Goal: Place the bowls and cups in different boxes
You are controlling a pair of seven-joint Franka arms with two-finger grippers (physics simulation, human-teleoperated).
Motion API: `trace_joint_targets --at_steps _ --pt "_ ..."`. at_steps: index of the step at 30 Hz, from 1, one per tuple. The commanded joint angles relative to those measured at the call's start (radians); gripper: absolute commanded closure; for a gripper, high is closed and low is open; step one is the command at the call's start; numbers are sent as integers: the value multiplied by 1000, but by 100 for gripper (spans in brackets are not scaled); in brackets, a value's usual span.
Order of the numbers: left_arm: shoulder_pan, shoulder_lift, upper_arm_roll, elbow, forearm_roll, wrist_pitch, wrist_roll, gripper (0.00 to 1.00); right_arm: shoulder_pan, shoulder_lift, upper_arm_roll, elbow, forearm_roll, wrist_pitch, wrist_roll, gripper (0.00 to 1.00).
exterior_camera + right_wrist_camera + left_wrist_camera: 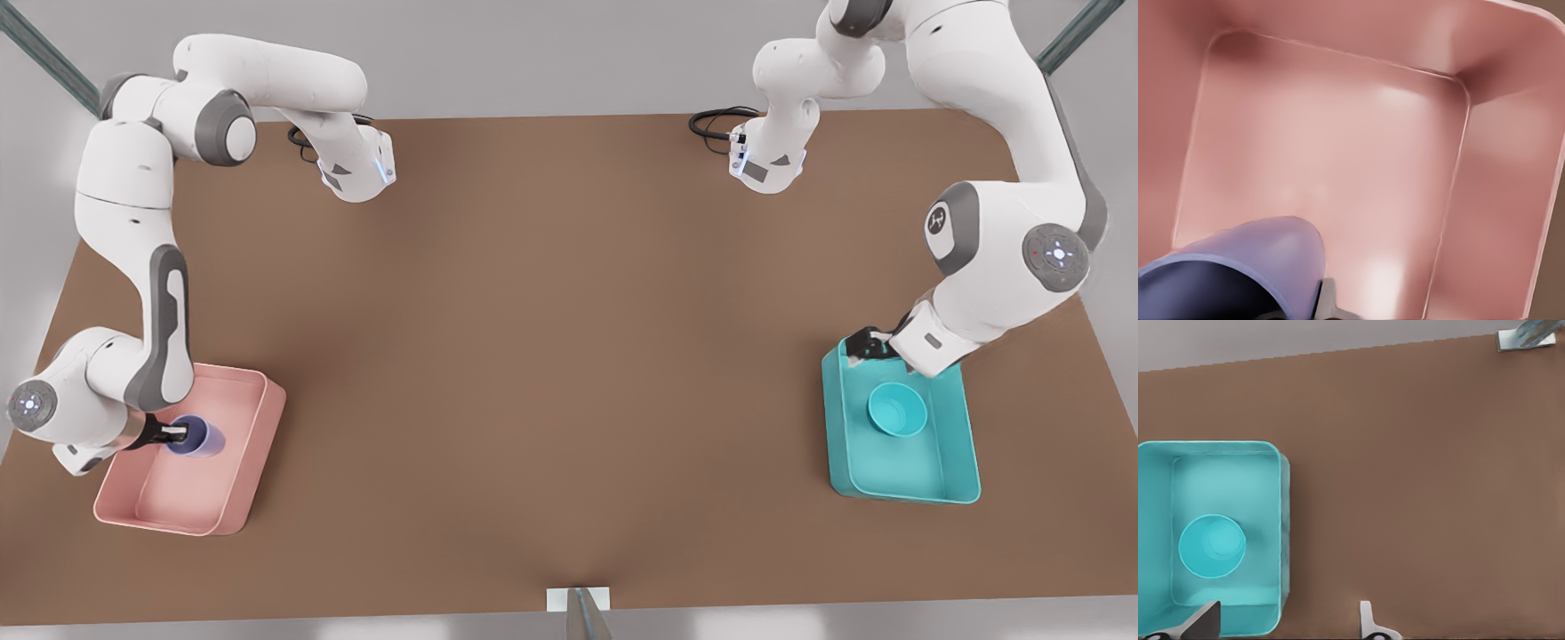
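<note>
Cup (197, 437) placement is the step in hand: the right pincer (180, 435), at the front view's left, grips the lavender cup by its rim, one finger inside the dark mouth and one outside, and holds it over the pink box (258, 418). In the right wrist view the cup (1251, 267) hangs above the pink floor (1338, 167), near one wall rather than the middle; whether its base touches the floor I cannot tell

To do this well, I judge the arm should lower straight down until the base sits flat, then spread the fingers only a little so the inner one clears the rim without tipping the cup. Lifting vertically afterwards avoids dragging it against the near wall. Nudging toward the box's centre before lowering would give more margin

Bowl (897, 409) work looks finished: it sits upright inside the teal box (965, 444) at the front view's right. The left pincer (867, 345) waits above that box's far corner, fingers spread and empty, as the left wrist view shows its tips (1205, 620) apart with the bowl (1212, 546) lying free below. Both boxes rest on the brown desk (569, 356), well apart
</note>
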Motion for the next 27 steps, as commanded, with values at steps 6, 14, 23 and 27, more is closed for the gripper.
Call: trace_joint_targets --at_steps 6,14,23,27 --pt "-8 -16 -36 22 74 -191 -63 0 -8 9 2 -9 1 40 -227 0" --pt "-6 -34 -42 25 74 -232 -63 0 1 -332 39 -4 30 -437 -182 0" --pt "-6 -34 -45 27 76 -232 -63 0 127 -543 66 88 -15 -850 545 0" --pt "-6 -34 -45 27 77 -232 -63 0 101 -581 69 -12 -22 -741 540 0"
